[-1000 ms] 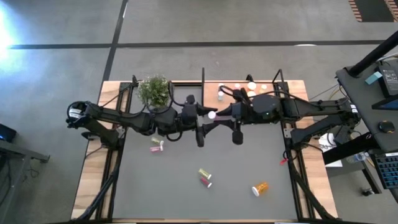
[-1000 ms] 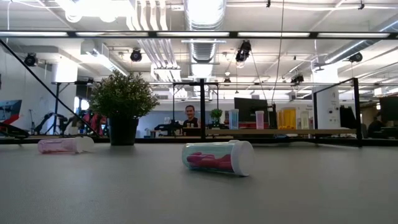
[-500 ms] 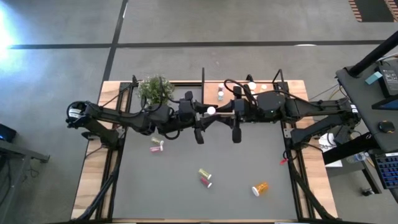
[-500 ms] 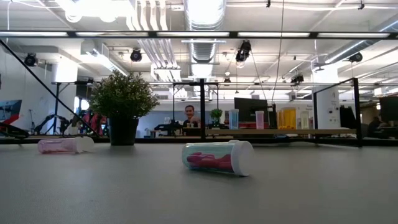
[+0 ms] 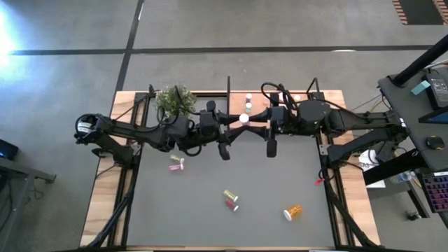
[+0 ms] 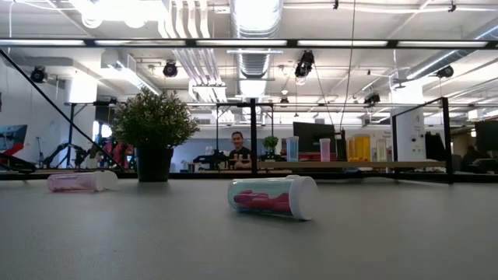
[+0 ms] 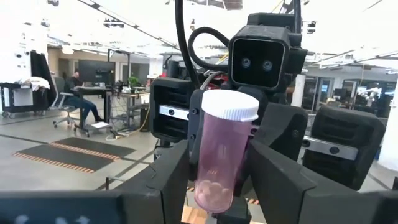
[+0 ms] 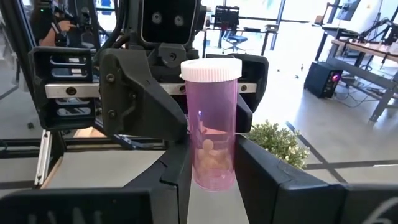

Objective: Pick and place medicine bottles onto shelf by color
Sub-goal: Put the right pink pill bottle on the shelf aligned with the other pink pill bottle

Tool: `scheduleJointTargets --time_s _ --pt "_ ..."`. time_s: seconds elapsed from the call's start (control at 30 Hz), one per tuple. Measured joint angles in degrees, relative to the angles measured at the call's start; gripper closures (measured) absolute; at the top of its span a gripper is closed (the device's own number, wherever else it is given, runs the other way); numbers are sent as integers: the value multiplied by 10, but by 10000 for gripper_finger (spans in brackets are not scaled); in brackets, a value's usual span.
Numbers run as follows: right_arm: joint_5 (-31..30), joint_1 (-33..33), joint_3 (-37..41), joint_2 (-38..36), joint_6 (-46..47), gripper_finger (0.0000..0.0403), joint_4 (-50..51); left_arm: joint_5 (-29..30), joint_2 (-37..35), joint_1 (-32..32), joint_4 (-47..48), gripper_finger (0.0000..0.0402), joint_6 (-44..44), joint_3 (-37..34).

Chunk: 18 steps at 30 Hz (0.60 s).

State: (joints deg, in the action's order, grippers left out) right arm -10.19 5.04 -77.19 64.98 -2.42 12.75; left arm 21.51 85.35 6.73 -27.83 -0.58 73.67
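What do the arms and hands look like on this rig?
Both arms are dark, boxy, jointed links with black cables looping over the wrists. Left hand and right hand each have two broad, matte black, wedge-shaped fingers. Each wrist carries a square black camera housing with two small lenses.

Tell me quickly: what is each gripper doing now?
Left gripper: shut on the pink bottle.
Right gripper: shut on the same pink bottle.

No lettering you can read anywhere, pink medicine bottle (image 8: 211,124) blank and unlabelled, gripper markings cut off, distant office monitors (image 6: 315,138) too small for you to make out any words
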Motion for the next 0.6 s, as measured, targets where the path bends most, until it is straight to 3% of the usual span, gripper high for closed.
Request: scheduleJointTargets --time_s 0.6 --pt "-1 0 0 2 3 307 4 0 0 0 -2 321 0 -1"
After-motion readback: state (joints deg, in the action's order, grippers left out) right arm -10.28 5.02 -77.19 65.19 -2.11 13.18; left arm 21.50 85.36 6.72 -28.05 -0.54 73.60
